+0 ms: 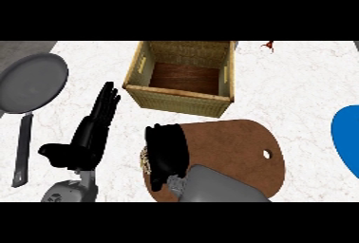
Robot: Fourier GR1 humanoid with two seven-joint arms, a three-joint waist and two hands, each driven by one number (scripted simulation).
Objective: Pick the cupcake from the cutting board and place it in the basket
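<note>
A brown round cutting board (238,147) with a small hole near its right edge lies at the lower middle. My right hand (168,149) lies over the board's left edge with its fingers curled down round the cupcake (146,160); only a strip of the cupcake's tan ridged wrapper shows at the hand's left side. Just beyond the board stands the square woven basket (179,102), its dark wooden floor bare. My left hand (95,128) rests open at the lower left, fingers straight and pointing up, well left of the board.
A grey frying pan (32,83) with a long dark handle lies at the far left. A blue plate (348,135) is cut off by the right edge. A small reddish-brown thing (268,45) sits at the back right on the white marble counter.
</note>
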